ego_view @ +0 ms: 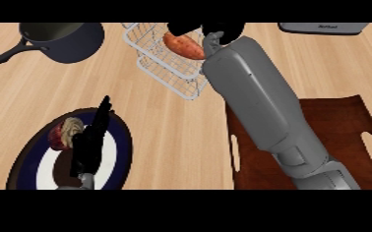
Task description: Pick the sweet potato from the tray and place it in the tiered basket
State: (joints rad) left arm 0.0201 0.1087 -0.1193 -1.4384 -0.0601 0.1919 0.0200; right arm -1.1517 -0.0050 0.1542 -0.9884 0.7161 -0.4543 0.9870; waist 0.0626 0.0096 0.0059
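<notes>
The orange sweet potato [184, 46] lies inside the white wire tiered basket [169, 73] at the top centre. My right hand [222, 31] hovers at the basket's far right side, just above and to the right of the potato. Its thumb is spread out over the potato's far end and its fingers are not curled round it; the top edge cuts off part of the hand. The brown tray [330, 137] sits at the lower right, partly under my right forearm. At the lower left my left hand [90, 140] rests open, fingers straight, over a plate.
A navy-rimmed plate [120, 150] at the lower left carries a reddish and beige food item [64, 132]. A dark pot [64, 40] with a handle stands at the top left. A grey appliance [320, 28] shows at the top right edge.
</notes>
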